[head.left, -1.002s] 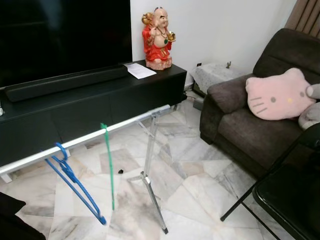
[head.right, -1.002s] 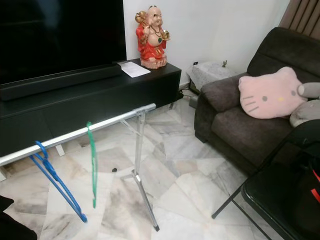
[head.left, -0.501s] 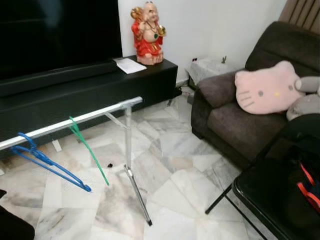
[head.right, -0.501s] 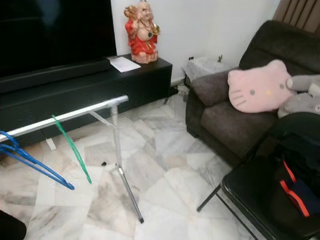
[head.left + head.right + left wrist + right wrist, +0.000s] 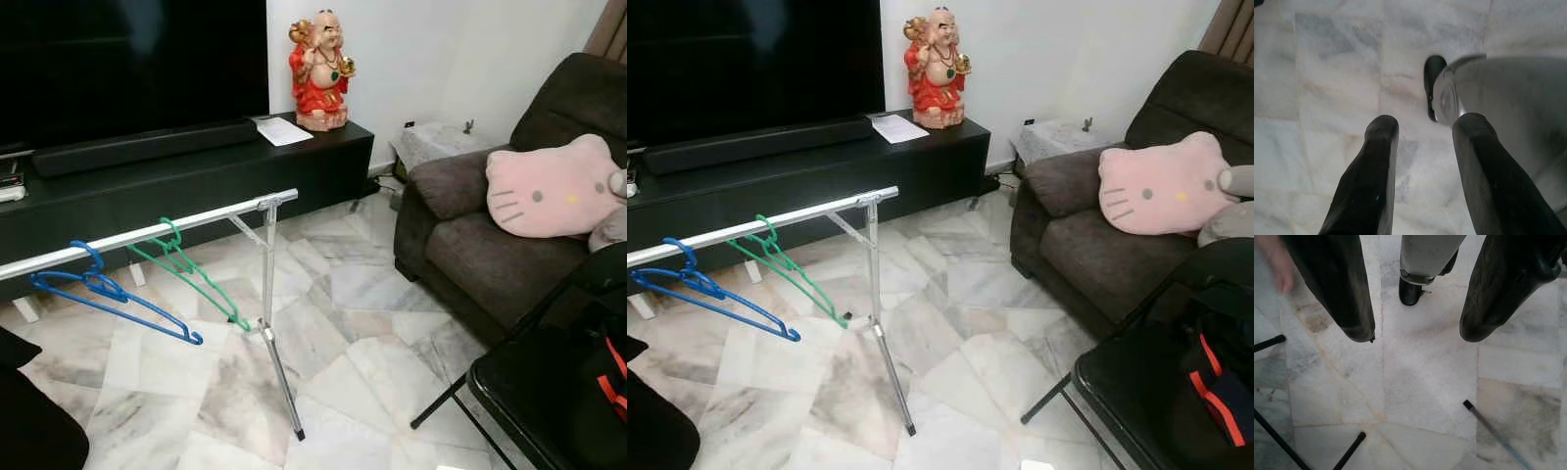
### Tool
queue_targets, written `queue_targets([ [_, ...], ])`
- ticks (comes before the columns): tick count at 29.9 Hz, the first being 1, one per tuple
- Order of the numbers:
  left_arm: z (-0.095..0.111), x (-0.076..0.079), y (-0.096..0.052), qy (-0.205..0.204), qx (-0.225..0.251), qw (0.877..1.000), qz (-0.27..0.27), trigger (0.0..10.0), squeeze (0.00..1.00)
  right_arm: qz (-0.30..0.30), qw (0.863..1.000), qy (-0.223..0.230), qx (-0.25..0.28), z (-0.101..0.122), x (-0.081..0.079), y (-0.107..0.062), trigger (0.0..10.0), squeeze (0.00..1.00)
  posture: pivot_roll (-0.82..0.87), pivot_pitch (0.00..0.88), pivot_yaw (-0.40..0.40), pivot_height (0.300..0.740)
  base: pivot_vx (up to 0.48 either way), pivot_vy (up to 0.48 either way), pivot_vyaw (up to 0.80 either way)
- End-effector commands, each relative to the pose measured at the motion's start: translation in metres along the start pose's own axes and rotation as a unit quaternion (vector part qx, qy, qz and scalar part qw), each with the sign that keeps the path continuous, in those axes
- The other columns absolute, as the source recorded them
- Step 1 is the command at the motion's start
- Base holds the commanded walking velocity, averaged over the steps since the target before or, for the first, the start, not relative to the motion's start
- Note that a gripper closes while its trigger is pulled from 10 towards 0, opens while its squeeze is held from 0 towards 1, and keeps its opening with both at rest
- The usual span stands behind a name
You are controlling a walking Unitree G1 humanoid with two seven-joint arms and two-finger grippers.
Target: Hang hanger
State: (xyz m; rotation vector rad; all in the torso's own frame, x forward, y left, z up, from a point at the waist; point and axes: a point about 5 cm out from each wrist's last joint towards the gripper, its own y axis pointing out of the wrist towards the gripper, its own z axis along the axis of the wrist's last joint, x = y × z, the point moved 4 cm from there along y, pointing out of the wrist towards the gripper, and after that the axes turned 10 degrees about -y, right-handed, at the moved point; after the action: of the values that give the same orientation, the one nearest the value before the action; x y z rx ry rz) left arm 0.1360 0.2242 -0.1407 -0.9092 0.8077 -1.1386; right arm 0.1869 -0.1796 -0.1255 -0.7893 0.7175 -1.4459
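Hangers, blue (image 5: 108,299) and green (image 5: 191,276), on rail (image 5: 147,233) (marble floor (image 5: 343,343)).

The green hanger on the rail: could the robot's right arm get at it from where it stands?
Probably not yet. The right gripper hangs open over bare floor, while the green hanger hangs on the rail ahead and to the left; nothing blocks the way.

Rail (image 5: 196,217) end bare (hangers (image 5: 186,269) leftward).

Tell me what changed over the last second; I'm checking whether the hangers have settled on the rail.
The green hanger and blue hanger swung: they hung near straight down a second ago and now tilt up sideways, hooks still on the silver rail. The camera also moved. Both stayed on the rail in the same order; the rack's leg stayed planted.
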Motion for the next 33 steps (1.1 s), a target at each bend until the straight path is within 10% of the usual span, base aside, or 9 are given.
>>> queue_targets([
  [1,-0.008,0.011,0.000,-0.003,-0.013,1.000,-0.009,10.0,0.00,-0.006,1.000,0.011,0.004,0.002,0.006,0.000,10.0,0.00,0.06,0.000,-0.088,0.740,0.000,0.000,0.00],
  [9,0.004,0.012,0.001,0.021,0.005,1.000,-0.011,10.0,0.00,-0.017,0.999,0.027,0.005,0.006,0.006,0.001,10.0,0.00,0.04,0.000,-0.049,0.740,0.000,0.000,0.00],
  [25,0.082,-0.074,-0.014,-0.007,0.159,0.987,0.022,10.0,0.00,-0.009,0.998,0.061,-0.001,0.001,-0.027,0.001,10.0,0.00,0.11,0.000,0.085,0.740,0.000,0.000,0.00],
  [33,0.079,-0.059,-0.011,-0.010,0.144,0.989,-0.012,10.0,0.00,-0.003,0.999,0.043,-0.011,-0.009,-0.027,-0.001,10.0,0.00,0.14,0.000,0.063,0.740,0.000,0.000,0.00],
])
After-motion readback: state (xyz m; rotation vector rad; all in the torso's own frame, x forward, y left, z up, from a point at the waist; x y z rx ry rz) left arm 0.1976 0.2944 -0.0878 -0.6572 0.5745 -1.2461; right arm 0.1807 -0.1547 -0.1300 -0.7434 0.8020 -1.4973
